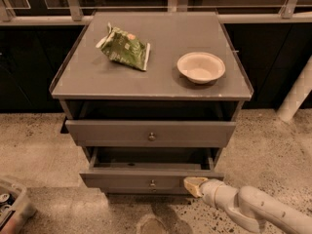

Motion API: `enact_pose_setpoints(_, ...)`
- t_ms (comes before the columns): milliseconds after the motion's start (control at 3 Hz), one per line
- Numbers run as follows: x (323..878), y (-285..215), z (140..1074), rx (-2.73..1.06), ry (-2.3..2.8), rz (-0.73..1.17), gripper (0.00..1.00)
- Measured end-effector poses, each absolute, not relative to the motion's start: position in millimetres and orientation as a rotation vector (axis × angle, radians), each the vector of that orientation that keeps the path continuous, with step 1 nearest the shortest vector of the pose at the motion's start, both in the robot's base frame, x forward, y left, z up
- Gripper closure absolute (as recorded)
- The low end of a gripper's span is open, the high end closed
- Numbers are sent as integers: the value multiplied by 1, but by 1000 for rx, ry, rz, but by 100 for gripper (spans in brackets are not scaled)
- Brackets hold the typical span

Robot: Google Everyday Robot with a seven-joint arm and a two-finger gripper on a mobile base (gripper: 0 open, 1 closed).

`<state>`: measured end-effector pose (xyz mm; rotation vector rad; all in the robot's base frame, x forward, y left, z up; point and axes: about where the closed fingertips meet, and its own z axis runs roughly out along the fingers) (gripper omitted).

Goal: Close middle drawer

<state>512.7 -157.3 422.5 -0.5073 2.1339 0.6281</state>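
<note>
Claw [194,186] at middle drawer [127,180] front

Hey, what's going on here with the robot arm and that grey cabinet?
A robot arm reaches in from the lower right, and its end effector is against the right part of the middle drawer, on its front. That drawer is pulled out with its inside showing, so it has not been closed yet. On the cabinet top lie a green snack bag and a pale bowl, both untouched.
</note>
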Motion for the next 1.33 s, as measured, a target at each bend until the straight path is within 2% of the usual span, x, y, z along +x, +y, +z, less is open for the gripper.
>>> enact_pose_setpoints(333, 513, -157, 422, -508, 2134, 629, 100)
enact_pose_setpoints(1333, 567, -186, 416, -501, 2090, 582, 100)
